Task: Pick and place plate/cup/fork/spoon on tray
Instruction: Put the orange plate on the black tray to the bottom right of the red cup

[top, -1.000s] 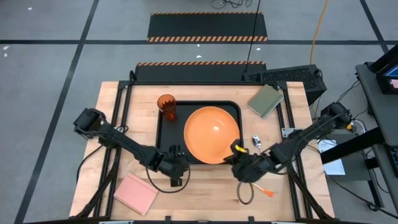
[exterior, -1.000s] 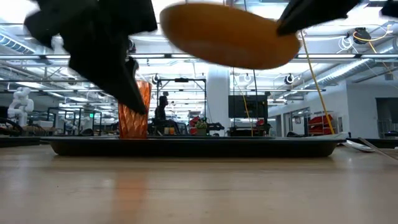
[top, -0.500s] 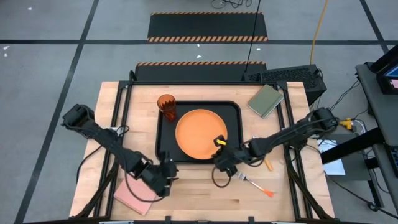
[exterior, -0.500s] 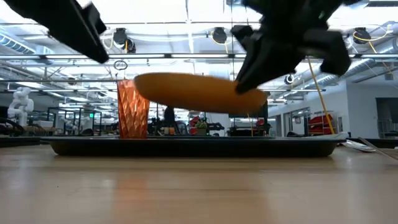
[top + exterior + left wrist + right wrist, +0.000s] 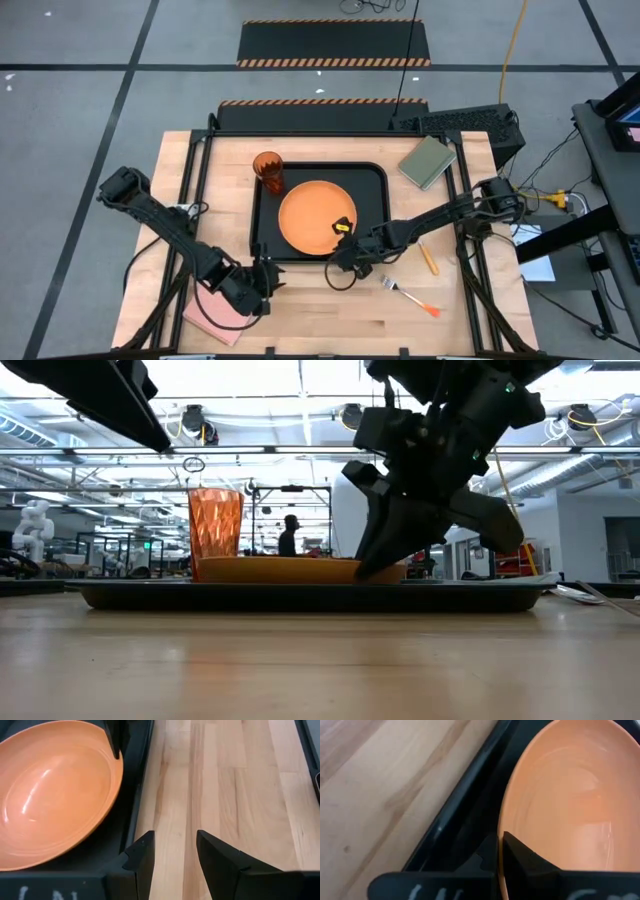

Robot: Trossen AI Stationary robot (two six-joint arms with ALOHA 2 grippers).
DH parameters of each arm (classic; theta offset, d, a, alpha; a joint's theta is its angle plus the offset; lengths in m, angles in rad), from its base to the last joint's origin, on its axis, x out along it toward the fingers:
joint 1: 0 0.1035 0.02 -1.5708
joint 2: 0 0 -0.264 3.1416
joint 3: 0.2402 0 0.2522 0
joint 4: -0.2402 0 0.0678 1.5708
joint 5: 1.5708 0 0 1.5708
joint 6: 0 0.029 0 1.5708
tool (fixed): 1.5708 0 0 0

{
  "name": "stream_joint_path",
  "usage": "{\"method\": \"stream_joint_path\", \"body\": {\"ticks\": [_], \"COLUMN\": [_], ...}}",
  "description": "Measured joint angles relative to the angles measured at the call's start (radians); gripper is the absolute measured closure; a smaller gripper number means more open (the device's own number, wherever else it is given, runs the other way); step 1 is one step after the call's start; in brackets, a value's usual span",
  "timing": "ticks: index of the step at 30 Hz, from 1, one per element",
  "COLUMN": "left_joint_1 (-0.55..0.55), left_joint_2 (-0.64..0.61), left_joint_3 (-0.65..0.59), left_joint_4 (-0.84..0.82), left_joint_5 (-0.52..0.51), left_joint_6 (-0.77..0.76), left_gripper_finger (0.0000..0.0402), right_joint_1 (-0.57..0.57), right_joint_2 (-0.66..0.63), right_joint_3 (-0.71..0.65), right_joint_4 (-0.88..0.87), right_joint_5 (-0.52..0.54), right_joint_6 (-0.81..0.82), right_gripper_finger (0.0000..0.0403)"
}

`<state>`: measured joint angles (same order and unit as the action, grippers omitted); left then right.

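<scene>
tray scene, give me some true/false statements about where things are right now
1. The large round orange plastic plate lies inside the black rectangular tray. True.
2. The translucent orange tumbler cup lies tipped over on the wood. False: it stands upright in the tray's corner.
3. The right hand is at the plate's rim. True.
4. The orange-handled fork is on the tray. False: it lies on the table.
5. The left hand holds the cup. False: it is open and empty.

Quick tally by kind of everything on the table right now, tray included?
Plate: 1
Cup: 1
Fork: 1
Spoon: 1
Tray: 1
Flat blocks: 2, pink and olive-green
Total: 7
</scene>
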<state>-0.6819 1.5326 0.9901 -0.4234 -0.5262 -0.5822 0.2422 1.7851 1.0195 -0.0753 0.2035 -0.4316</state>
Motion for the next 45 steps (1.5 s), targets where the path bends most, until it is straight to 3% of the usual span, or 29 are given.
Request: {"method": "stream_joint_path", "body": {"ticks": [45], "left_joint_1": [0.014], "left_joint_2": [0.001], "left_joint_3": [0.0], "left_joint_4": [0.008], "left_joint_5": [-0.025], "left_joint_6": [0.012], "left_gripper_finger": [0.0252], "right_joint_1": [-0.018], "right_joint_2": [0.0], "right_joint_3": [0.0], "right_joint_4": [0.05], "right_joint_5": [0.004], "right_joint_6": [0.0], "right_gripper_finger": [0.0376]}}
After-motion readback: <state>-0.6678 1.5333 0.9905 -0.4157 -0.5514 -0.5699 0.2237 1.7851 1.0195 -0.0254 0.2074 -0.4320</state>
